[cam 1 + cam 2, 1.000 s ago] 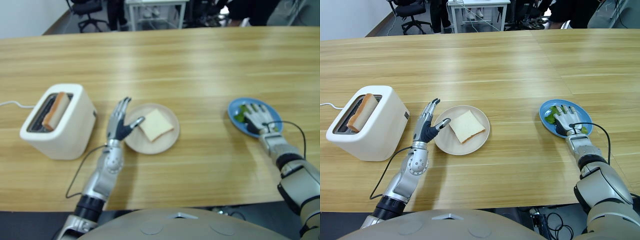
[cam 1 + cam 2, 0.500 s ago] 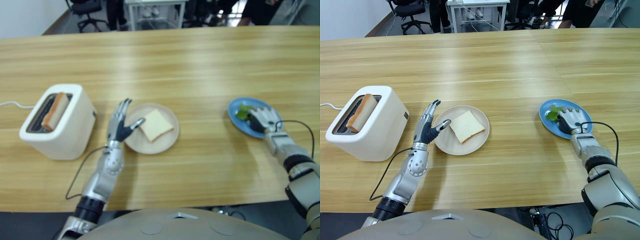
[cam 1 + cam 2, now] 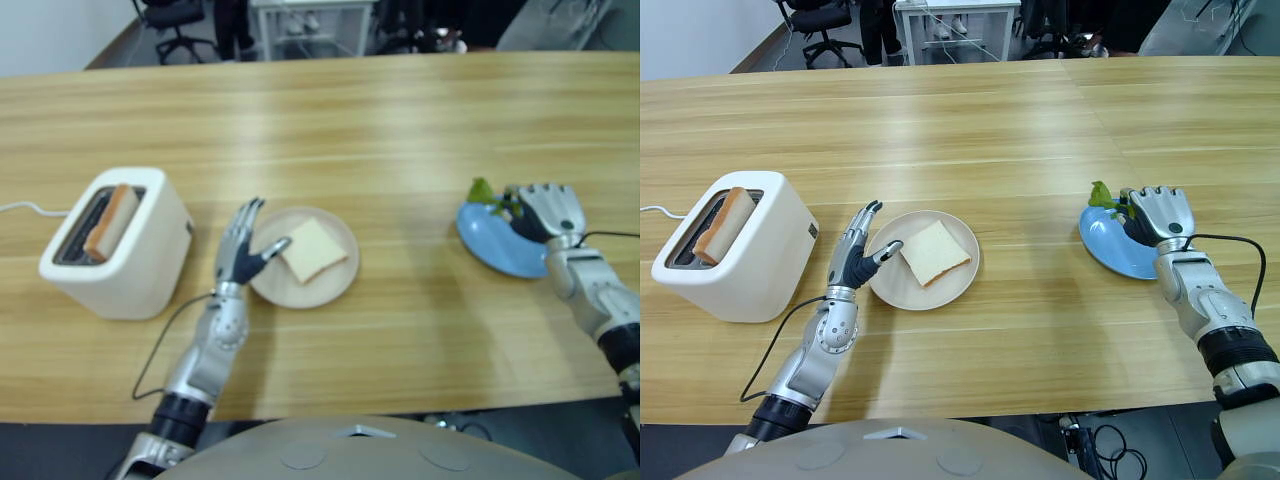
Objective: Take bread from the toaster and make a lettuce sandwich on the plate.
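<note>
The right hand (image 3: pixel 1160 212) has closed and risen. 1 second ago it lay flat with fingers spread over the greens on the blue plate (image 3: pixel 1118 260). Half a second ago the fingers had curled down onto them. Now it is raised off the plate's far edge with the fingers curled around the lettuce (image 3: pixel 1102 195), and a leaf sticks out on the side toward the middle of the table (image 3: pixel 990 130). The blue plate beneath looks bare of greens, so the pick seems to have taken all of the lettuce.

The left hand (image 3: pixel 855 255) has not moved over the same second. It stands upright just beside the near-left rim of the round beige plate (image 3: pixel 890 292), fingers extended and holding nothing, the thumb reaching toward the rim.

1 slice of bread (image 3: pixel 933 252) lies flat on the beige plate, its top uncovered. A 2nd slice (image 3: pixel 722 224) stands in the slot of the white toaster (image 3: pixel 740 270), at the robot's far left.

By my reading, the lettuce grasp is done and the carry comes next: the right hand must cross the open stretch of table to the beige plate, well apart from it, and lay the leaf on the slice. The toaster slice is left for topping the sandwich. The loose leaf edge could slip during the carry.
</note>
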